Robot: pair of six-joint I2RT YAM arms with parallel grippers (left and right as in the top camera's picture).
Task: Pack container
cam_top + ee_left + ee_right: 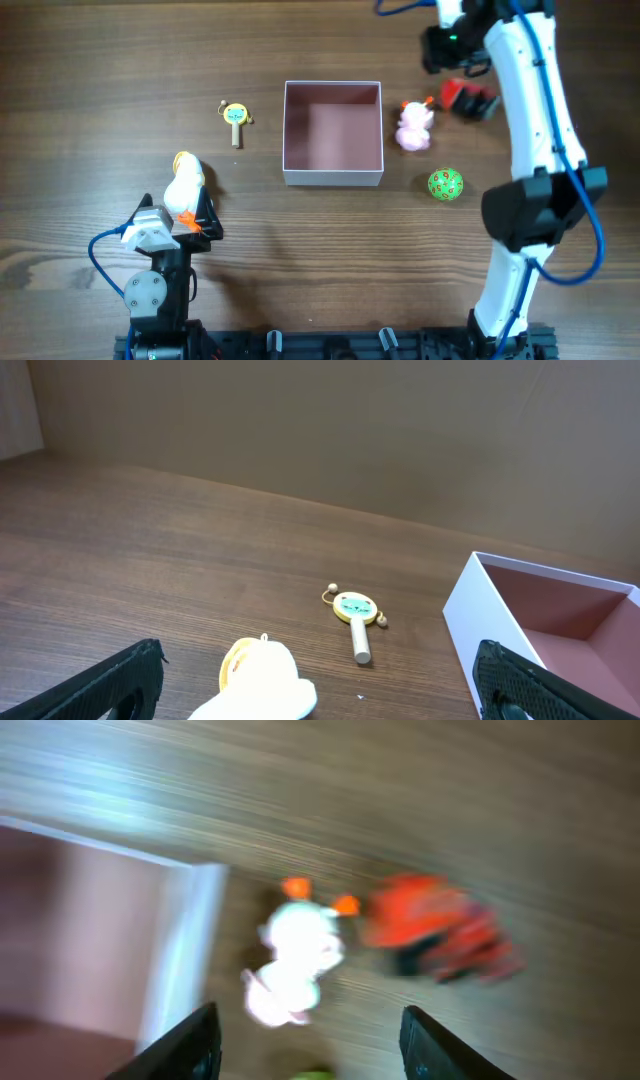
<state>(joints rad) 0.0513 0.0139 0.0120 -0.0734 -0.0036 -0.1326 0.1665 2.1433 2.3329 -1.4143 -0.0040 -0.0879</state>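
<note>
The container (333, 177) is a square white box with a dusty-pink inside at the table's middle; it has nothing inside. It also shows in the left wrist view (480, 622) and the right wrist view (186, 950). My left gripper (200, 222) (318, 662) is open, well above a white and yellow duck toy (184, 184) (262, 678), which lies on the table below its fingers. My right gripper (450, 45) (310, 1020) is open and empty, up above a pink and white plush toy (414, 125) (297, 958). The right wrist view is blurred.
A small yellow rattle (235, 116) (354, 612) lies left of the container. A red toy (468, 97) (440, 928) lies right of the plush. A green patterned ball (445, 184) sits right of the container's front corner. The right arm reaches over the table's right side.
</note>
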